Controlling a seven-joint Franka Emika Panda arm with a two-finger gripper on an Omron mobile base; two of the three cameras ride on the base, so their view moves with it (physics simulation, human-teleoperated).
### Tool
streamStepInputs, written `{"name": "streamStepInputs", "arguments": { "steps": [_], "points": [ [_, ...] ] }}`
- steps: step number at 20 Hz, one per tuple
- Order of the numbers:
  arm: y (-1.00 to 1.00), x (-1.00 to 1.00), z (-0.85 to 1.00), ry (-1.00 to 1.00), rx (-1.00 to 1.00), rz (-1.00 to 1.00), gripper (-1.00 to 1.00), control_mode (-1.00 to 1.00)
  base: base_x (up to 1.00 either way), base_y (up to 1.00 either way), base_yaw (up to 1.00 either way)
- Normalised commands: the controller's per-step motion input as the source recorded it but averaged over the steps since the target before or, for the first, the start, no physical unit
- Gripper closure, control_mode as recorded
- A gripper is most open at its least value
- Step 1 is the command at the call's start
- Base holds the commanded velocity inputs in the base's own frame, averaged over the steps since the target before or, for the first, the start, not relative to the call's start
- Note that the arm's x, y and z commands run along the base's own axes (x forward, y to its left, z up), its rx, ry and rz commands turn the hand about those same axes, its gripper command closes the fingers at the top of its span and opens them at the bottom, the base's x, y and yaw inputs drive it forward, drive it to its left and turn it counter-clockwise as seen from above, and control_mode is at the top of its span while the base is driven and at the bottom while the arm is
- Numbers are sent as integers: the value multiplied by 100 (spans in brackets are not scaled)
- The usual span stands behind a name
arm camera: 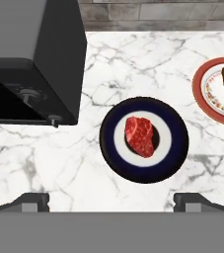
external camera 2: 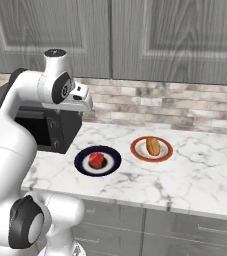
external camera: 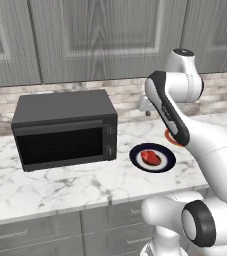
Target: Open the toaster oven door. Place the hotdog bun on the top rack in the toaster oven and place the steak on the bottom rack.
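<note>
Below, I saw my gripper (arm camera: 111, 202) spread open and empty above the steak (arm camera: 140, 136), just right of the shut oven (external camera: 65, 130).

— What's the counter (external camera: 60, 185) made of, from where you stand?

— It looks like white marble with grey veins, smooth and faintly glossy. At the left of my base views the toaster oven (external camera: 65, 127) looks like matt dark metal, with a darker, glassy door panel.

— And the plates?

— The dark blue plate (arm camera: 175, 148) with its white centre looks like glazed ceramic, as does the red-rimmed plate (external camera 2: 137, 148). My steak (arm camera: 140, 136) is rough and marbled red; the hotdog bun (external camera 2: 153, 146) is smooth and tan.

— Behind them?

— A matt brick backsplash (external camera 2: 185, 107), and grey cabinets (external camera: 110, 35) with visible wood grain.
</note>
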Motion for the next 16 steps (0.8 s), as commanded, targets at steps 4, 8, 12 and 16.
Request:
{"name": "streamStepInputs", "arguments": {
  "steps": [4, 8, 12, 16],
  "points": [
    [0, -3, -1, 0, 3, 0, -100, -100, 0, 0, 0],
    [4, -18, -13, 2, -10, 4, -100, -100, 0, 0, 0],
    [36, -40, -11, -24, -35, 16, -100, -100, 0, 0, 0],
    [51, -35, -9, -7, -39, 23, -100, -100, 0, 0, 0]
  ]
}}
